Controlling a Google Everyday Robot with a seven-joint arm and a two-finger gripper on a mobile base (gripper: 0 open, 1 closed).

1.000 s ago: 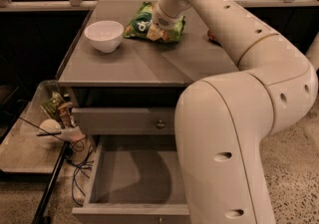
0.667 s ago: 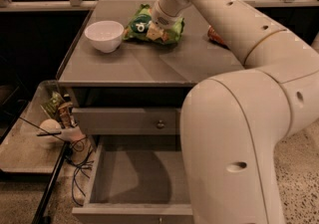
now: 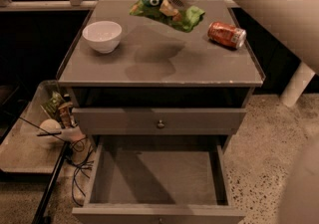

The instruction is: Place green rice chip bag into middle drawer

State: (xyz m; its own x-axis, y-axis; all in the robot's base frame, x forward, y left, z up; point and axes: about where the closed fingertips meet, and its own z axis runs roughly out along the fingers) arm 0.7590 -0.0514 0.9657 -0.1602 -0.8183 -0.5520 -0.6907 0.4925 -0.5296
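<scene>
The green rice chip bag [image 3: 190,18] hangs in the air above the back of the table top [image 3: 164,66] and casts a shadow on it. My gripper [image 3: 173,5] comes down from the upper right and is shut on the bag's middle, with the bag's ends sticking out on both sides. The middle drawer [image 3: 157,173] stands pulled open below the table front, with a bare grey floor and low walls. It is well below and in front of the bag.
A white bowl [image 3: 102,35] sits at the table's left. An orange-red soda can [image 3: 227,35] lies on its side at the right. A shut drawer panel with a round knob [image 3: 160,124] is above the open drawer. A tray of clutter and cables [image 3: 57,118] stands at the left. My arm reaches in across the top right.
The bag was lying on the table under my gripper. Now it is lifted off the surface, held in the gripper. My arm has moved up and away, and it blocks less of the drawer.
</scene>
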